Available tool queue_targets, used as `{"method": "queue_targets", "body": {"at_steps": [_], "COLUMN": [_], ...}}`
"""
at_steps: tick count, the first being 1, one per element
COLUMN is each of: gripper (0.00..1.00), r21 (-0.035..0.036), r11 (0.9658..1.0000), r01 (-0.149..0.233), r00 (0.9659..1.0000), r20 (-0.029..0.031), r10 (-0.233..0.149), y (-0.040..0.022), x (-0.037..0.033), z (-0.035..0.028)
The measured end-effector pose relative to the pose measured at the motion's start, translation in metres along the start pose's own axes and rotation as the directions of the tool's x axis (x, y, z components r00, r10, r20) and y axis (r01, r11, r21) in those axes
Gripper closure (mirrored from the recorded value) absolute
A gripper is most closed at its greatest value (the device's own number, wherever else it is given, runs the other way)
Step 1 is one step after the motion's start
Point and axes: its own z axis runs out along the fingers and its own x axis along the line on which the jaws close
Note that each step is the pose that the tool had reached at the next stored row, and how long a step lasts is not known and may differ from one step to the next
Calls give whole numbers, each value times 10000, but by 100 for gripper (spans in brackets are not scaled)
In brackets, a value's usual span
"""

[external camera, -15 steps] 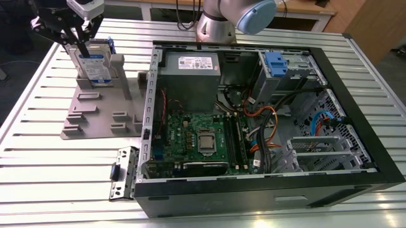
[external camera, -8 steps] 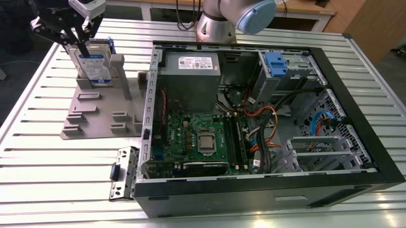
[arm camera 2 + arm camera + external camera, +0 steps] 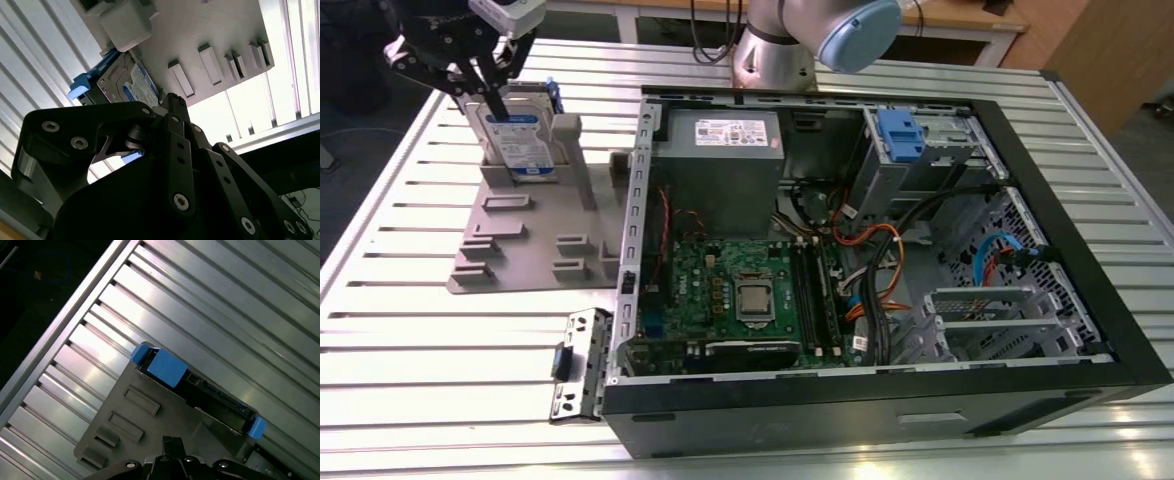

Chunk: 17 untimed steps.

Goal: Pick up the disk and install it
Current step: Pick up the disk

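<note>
The disk [image 3: 523, 138] stands upright on edge in a slot of the grey holder [image 3: 520, 235], at the exterior view's far left, outside the computer case. It is silver with a white-and-blue label [image 3: 141, 86] and a bright blue caddy [image 3: 167, 367]. My gripper [image 3: 480, 98] hangs shut over the disk's upper edge, its dark fingers reaching down beside the label. In both wrist views one fingertip [image 3: 172, 442] stands a little off the disk's face, above the holder's plate. The disk rests in the holder, with nothing closed on it.
The open computer case [image 3: 1067, 270] lies on the slatted metal table [image 3: 400, 330], showing a grey power supply [image 3: 720, 150], a green motherboard [image 3: 734, 290] and a blue-latched drive bay [image 3: 901, 130]. A loose metal bracket [image 3: 580, 365] lies by the case's left end. The arm's base [image 3: 781, 45] stands behind.
</note>
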Motion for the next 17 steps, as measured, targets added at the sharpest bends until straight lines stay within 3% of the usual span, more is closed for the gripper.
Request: {"method": "queue_targets", "body": {"at_steps": [9,17], "gripper": [90,90], "r21": [-19,-36], "r11": [9976,9917], "r01": [685,1282], "r00": [9976,9917], "r20": [-15,-27], "r10": [-685,-1282], "y": [0,0], "x": [0,0], "z": [0,0]}}
